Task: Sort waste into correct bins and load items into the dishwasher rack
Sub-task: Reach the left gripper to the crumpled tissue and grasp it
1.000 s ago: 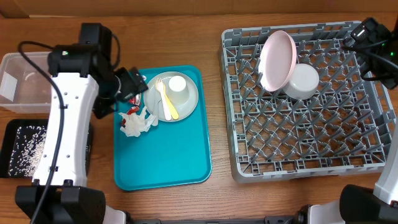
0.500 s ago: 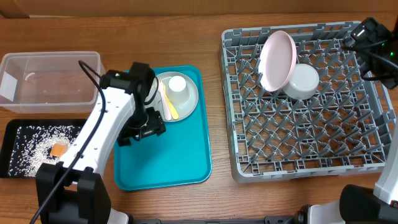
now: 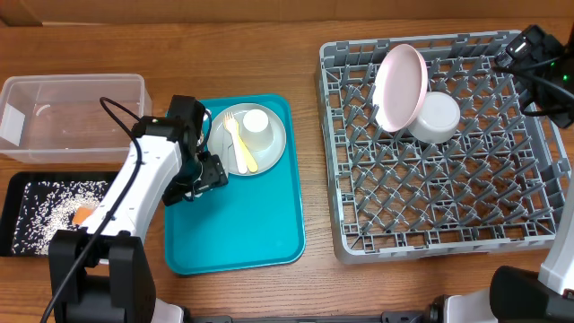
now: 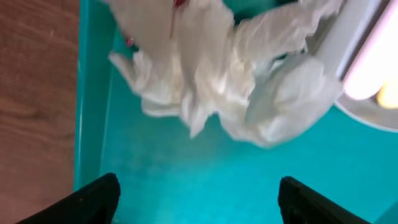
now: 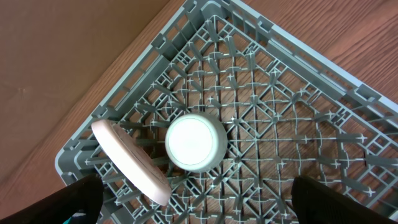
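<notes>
The crumpled white napkin (image 4: 230,81) lies on the teal tray (image 4: 186,174), with a scrap of red wrapper (image 4: 177,3) at its far edge. My left gripper (image 4: 199,199) is open and empty just short of the napkin. In the overhead view it (image 3: 204,172) hides the napkin. The grey-green plate (image 3: 269,148) on the tray holds the white cup (image 3: 256,121) and pale yellow cutlery (image 3: 240,151). The pink plate (image 3: 399,85) and white bowl (image 3: 437,117) stand in the grey rack (image 3: 430,206). My right gripper (image 5: 199,208) is open above the rack.
The clear tub (image 3: 72,112) stands at the far left. In front of it is the black tray (image 3: 22,184) with rice grains (image 3: 45,220) and an orange cube (image 3: 82,215). The left arm crosses the tray's left edge.
My left arm has come down over the teal tray and now covers the napkin. The right arm has not moved.
</notes>
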`<action>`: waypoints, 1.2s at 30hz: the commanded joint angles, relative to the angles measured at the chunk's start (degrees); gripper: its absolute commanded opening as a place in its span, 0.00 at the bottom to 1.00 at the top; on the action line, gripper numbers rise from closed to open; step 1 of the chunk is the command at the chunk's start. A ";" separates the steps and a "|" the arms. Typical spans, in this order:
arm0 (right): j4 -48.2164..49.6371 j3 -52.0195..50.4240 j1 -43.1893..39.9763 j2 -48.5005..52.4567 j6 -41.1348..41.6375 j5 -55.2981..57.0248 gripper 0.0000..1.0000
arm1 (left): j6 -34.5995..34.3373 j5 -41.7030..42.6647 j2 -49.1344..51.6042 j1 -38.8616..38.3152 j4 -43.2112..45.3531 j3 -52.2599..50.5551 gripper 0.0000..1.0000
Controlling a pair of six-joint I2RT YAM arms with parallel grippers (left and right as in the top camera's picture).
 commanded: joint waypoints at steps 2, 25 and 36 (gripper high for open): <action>0.33 -0.02 -0.13 -0.11 0.26 0.83 1.00 | 0.24 -2.05 -0.42 1.66 2.12 -0.35 0.82; 0.31 -0.02 -0.13 -0.11 0.24 0.83 1.00 | -9.90 0.09 10.01 3.87 8.44 -1.51 0.58; 0.33 -0.02 -0.13 -0.11 0.26 0.83 1.00 | -9.86 -0.15 9.62 3.87 0.28 5.81 0.04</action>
